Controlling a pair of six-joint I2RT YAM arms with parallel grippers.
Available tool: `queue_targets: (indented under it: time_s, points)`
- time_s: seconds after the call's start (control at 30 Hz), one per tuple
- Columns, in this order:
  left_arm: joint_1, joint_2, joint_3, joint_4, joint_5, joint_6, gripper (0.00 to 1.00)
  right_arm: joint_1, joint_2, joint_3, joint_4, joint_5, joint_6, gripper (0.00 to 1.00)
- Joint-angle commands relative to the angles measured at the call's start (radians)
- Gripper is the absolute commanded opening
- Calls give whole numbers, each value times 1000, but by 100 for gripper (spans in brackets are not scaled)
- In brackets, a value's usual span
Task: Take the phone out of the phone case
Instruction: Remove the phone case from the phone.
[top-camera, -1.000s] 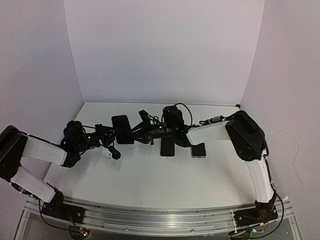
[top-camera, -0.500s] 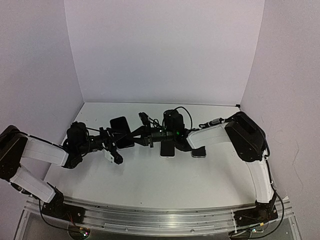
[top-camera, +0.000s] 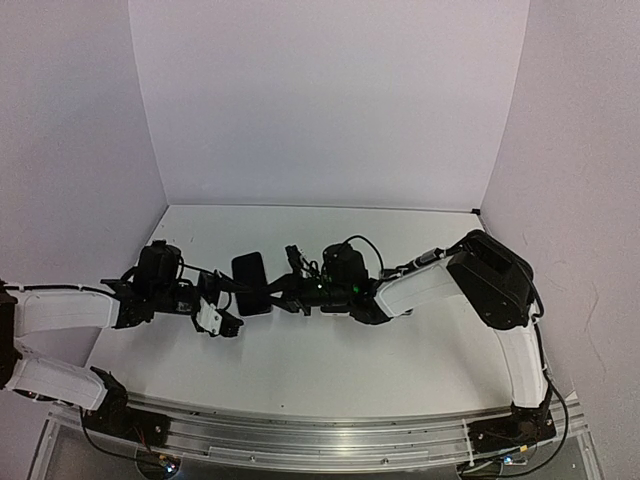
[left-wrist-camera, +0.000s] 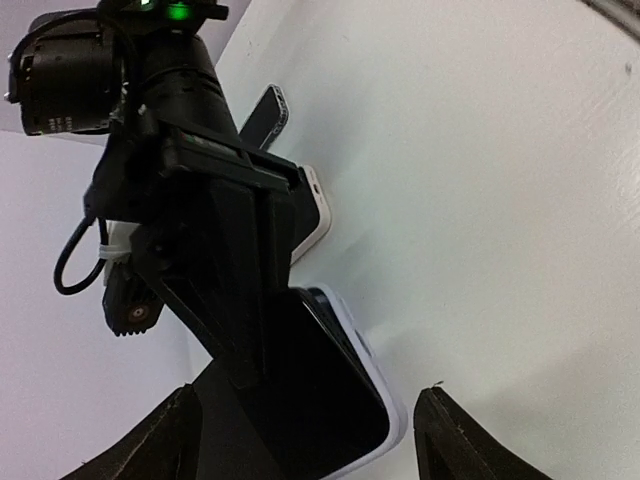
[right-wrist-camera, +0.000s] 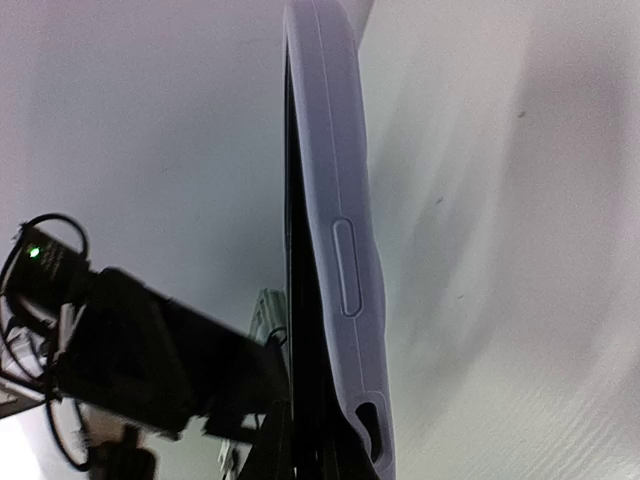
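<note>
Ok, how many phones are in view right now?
3. One pale-cased phone in the right hand; a white-edged phone and a dark phone lie on the table behind it. The right arm hides both from the top camera; more may be hidden.

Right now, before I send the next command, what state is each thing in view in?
left gripper: open, holding nothing.
right gripper: shut on the phone case.
phone case: partly on the phone, clamped on its long side.
phone: partly out of its case, screen dark.
white-edged spare phone: lying on the table, untouched.
dark spare phone: lying on the table, untouched.
</note>
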Motion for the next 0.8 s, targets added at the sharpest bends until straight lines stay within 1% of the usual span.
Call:
queue_targets:
  time_s: [0.0, 0.07, 0.13, 0.2, 0.3, 0.37, 0.43, 0.5, 0.6, 0.67, 0.77]
  points:
    - [-9, -17, 209, -259, 56, -502, 74, -30, -55, -4, -30, 242, -16, 0]
    - [1, -5, 239, -249, 38, -692, 74, -29, -69, 16, -54, 287, -5, 0]
    - [29, -1, 259, -198, 9, -939, 74, -29, -89, 29, -60, 326, -1, 0]
    - [93, 17, 291, -169, 8, -1207, 74, -30, -114, 47, -59, 344, -3, 0]
    - [219, 60, 328, -146, 100, -1502, 74, -29, -154, 73, -59, 368, -9, 0]
    - [264, 65, 321, -88, 157, -1620, 76, -29, -187, 89, -58, 386, -27, 0]
    - [271, 47, 284, -3, 215, -1714, 78, -27, -210, 109, -55, 401, -41, 0]
    - [271, 22, 220, 159, 259, -1833, 82, -22, -225, 140, -51, 405, -58, 0]
    - [266, 20, 154, 394, 299, -1970, 85, -9, -232, 200, -46, 408, -90, 0]
    - [247, 37, 141, 482, 291, -2021, 86, 4, -229, 237, -41, 403, -111, 0]
    - [179, 62, 162, 573, 239, -2038, 82, 22, -210, 298, -30, 405, -117, 0]
